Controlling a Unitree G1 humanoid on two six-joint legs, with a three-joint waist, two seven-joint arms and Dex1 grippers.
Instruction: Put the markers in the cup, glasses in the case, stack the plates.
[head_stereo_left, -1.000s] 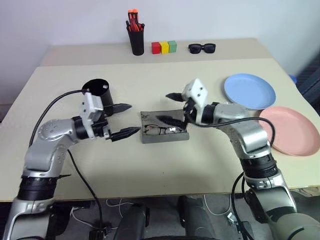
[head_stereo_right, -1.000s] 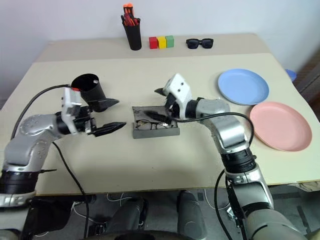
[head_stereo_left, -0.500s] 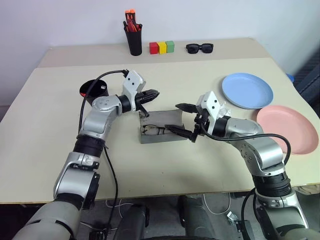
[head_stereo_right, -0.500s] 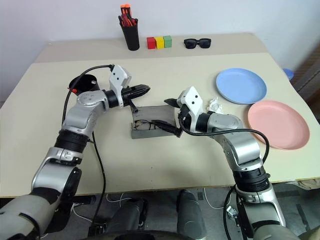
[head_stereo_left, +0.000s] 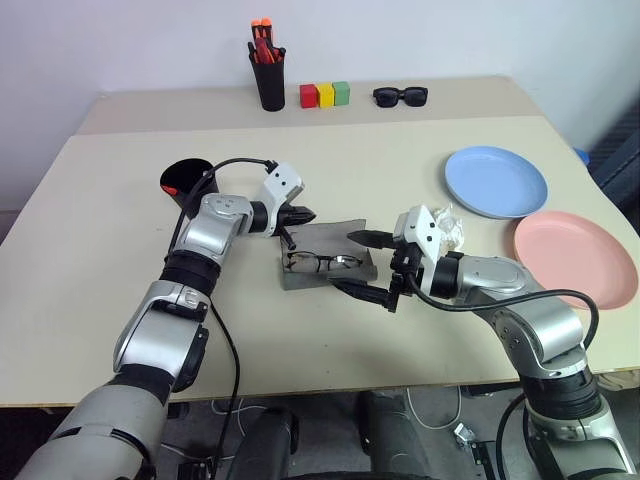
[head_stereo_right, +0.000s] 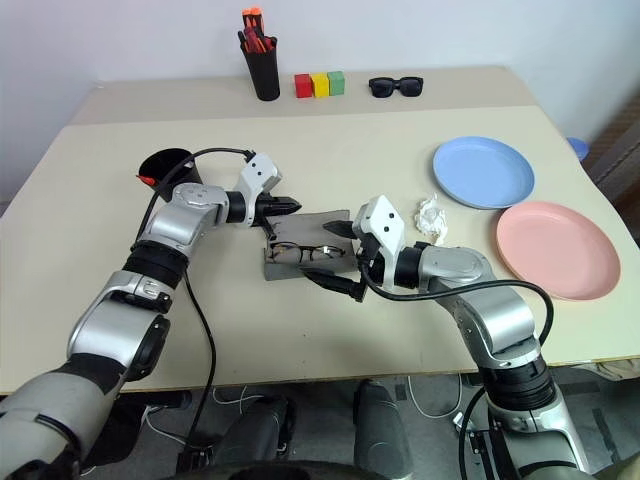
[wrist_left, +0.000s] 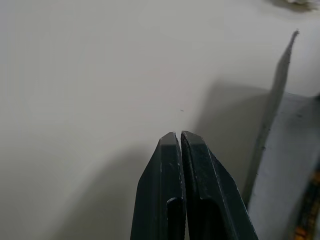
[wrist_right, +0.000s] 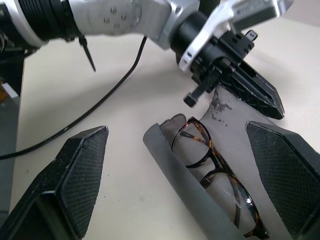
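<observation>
The grey case (head_stereo_left: 326, 270) lies open at the table's middle, with the tortoiseshell-framed glasses (head_stereo_left: 322, 262) inside it. Its flap (head_stereo_left: 333, 232) stands up behind them. My left gripper (head_stereo_left: 303, 214) is shut with nothing between its fingers (wrist_left: 180, 142), just behind the flap's left end. My right gripper (head_stereo_left: 362, 265) is open, level with the case's right end, its jaws wide apart. The black cup (head_stereo_left: 186, 181) stands to the left, a red marker end (head_stereo_right: 146, 181) showing at its rim. Of the plates, the blue plate (head_stereo_left: 497, 181) and the pink plate (head_stereo_left: 575, 258) lie side by side on the right.
A crumpled white scrap (head_stereo_left: 447, 225) lies between the case and the blue plate. Along the back stand a black pen holder with orange-capped markers (head_stereo_left: 268, 75), three coloured blocks (head_stereo_left: 325, 95) and black sunglasses (head_stereo_left: 402, 96). My left arm's cable loops near the cup.
My left gripper has shut and swung right from beside the cup to the back of the case's flap. My right gripper has drawn back from over the case toward its right end, staying open.
</observation>
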